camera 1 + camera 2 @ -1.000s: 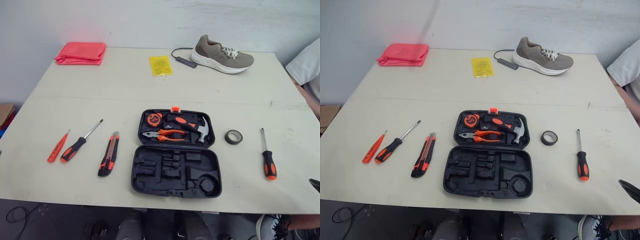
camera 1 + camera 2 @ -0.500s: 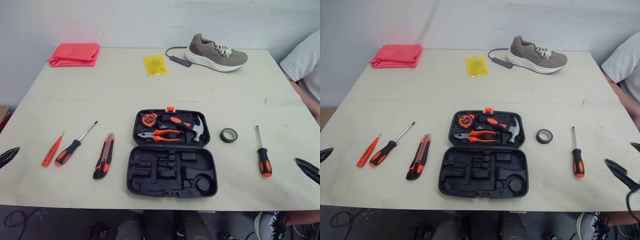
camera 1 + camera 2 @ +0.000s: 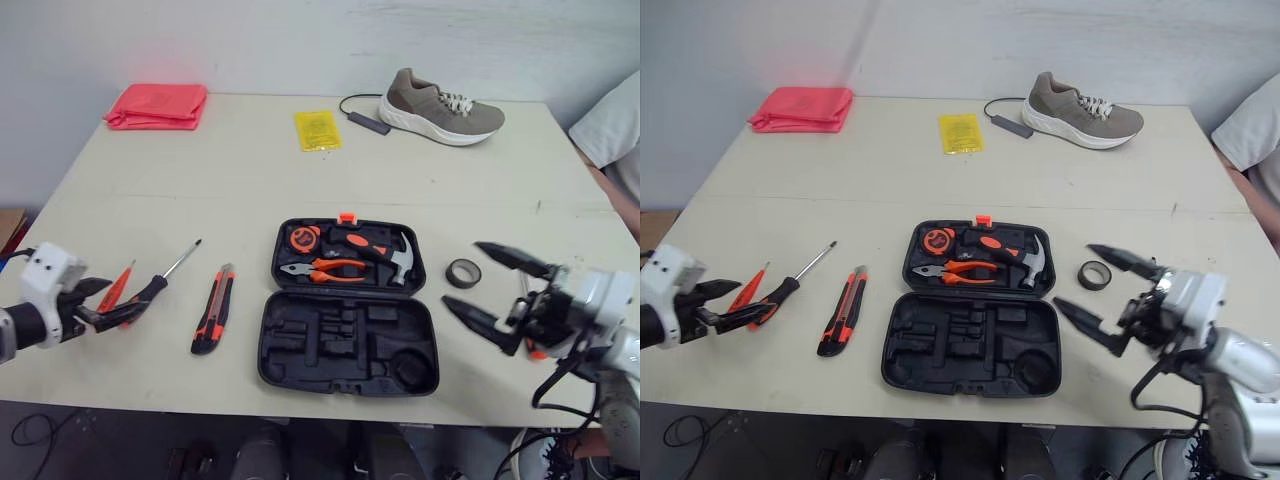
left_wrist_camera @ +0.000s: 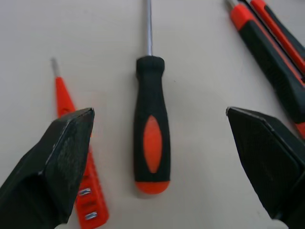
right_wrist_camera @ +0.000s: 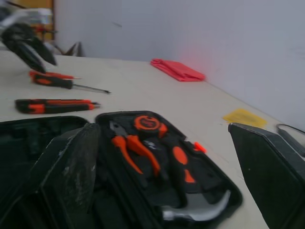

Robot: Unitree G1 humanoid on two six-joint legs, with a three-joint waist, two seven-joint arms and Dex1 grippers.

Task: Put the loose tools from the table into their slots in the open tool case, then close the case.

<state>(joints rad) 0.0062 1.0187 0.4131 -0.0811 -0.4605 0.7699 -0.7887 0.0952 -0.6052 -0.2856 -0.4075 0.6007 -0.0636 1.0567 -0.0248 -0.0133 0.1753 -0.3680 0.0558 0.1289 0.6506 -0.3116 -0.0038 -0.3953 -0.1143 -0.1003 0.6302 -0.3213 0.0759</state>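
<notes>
The open black tool case (image 3: 350, 345) lies at the table's middle front; its far half holds pliers (image 3: 325, 268), a hammer (image 3: 385, 252) and a tape measure (image 3: 304, 238). To its left lie a utility knife (image 3: 213, 310), a black-and-orange screwdriver (image 4: 151, 129) and a thin red screwdriver (image 4: 71, 152). My left gripper (image 3: 108, 303) hovers open over the two screwdrivers' handles, empty. A black tape roll (image 3: 463, 272) sits right of the case. My right gripper (image 3: 1072, 274) stands open beside that roll, empty. Another orange-handled screwdriver (image 3: 537, 352) is mostly hidden behind it.
At the table's back are a folded pink cloth (image 3: 157, 105), a yellow packet (image 3: 318, 130), and a brown shoe (image 3: 445, 105) with a black cable (image 3: 365, 120) beside it. A person's white sleeve (image 3: 610, 125) shows at the right edge.
Both grippers have come in over the table: the left from the left edge to the screwdrivers, the right from the right edge to the tape roll. The tools have not moved.
</notes>
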